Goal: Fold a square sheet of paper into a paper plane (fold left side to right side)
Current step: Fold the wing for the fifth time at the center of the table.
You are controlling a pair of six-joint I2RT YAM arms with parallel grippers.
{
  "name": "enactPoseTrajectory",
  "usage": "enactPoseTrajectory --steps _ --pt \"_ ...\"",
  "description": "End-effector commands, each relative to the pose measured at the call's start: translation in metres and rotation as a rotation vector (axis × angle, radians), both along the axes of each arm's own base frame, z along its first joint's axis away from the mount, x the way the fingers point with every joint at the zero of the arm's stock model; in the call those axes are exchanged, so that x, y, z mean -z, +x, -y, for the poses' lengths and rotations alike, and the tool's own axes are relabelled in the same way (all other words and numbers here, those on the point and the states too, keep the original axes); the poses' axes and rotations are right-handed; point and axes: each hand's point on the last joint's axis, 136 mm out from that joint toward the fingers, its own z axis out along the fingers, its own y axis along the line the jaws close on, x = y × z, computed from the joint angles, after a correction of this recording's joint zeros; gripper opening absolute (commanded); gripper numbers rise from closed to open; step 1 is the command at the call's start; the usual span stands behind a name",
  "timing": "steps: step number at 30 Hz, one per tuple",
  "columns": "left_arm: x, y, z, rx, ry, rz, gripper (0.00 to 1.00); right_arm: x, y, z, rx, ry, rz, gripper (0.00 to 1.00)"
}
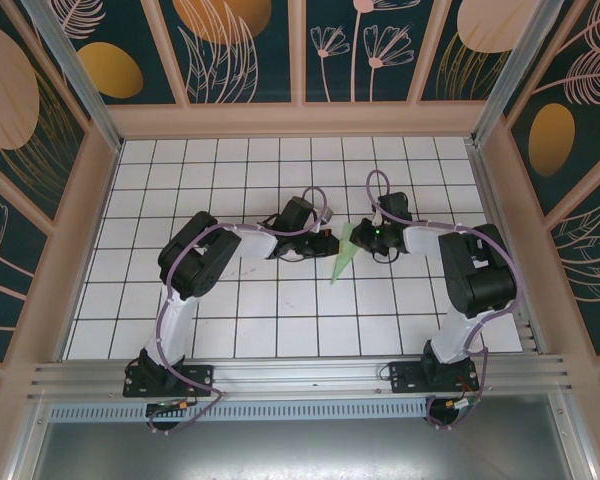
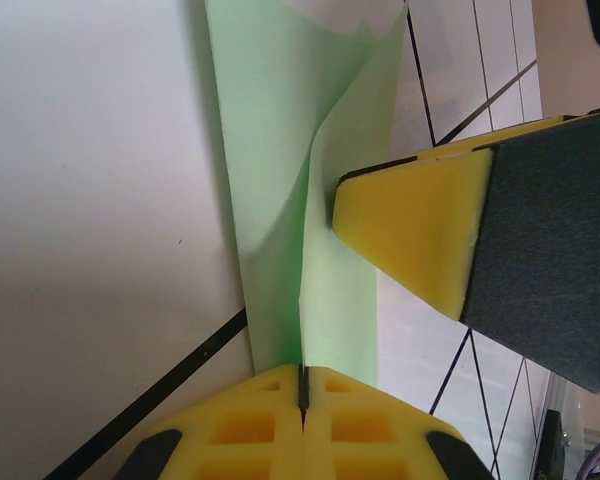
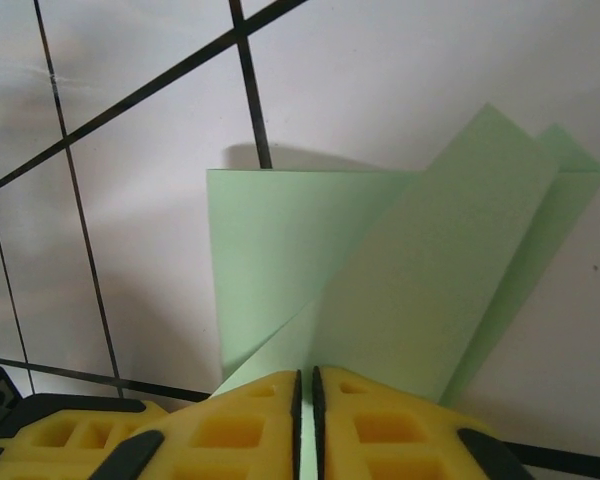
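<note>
the white grid table (image 1: 207, 323) carries the plane (image 1: 344, 258) at its middle, between left claw (image 1: 329, 242) and right claw (image 1: 359, 238). it looks thin, light and floppy, easy to crumple; best pinched at a folded edge. left claw is clamped on it and right claw is closing on it, so close they may crowd each other.
</note>
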Motion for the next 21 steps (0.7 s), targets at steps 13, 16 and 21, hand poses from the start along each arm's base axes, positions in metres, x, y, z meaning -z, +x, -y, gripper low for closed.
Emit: enactPoseTrajectory --steps 13,16,21 --pt "-0.032 0.016 -0.024 -0.115 0.06 0.121 0.29 0.042 -0.036 0.021 0.023 -0.085 -0.124 0.07" --pt "-0.046 0.006 -0.03 -0.104 0.048 0.13 0.3 0.04 -0.035 0.02 0.022 -0.081 -0.118 0.07" --pt "-0.064 -0.019 -0.029 -0.039 -0.048 0.095 0.22 0.039 -0.034 0.019 0.019 -0.08 -0.112 0.07"
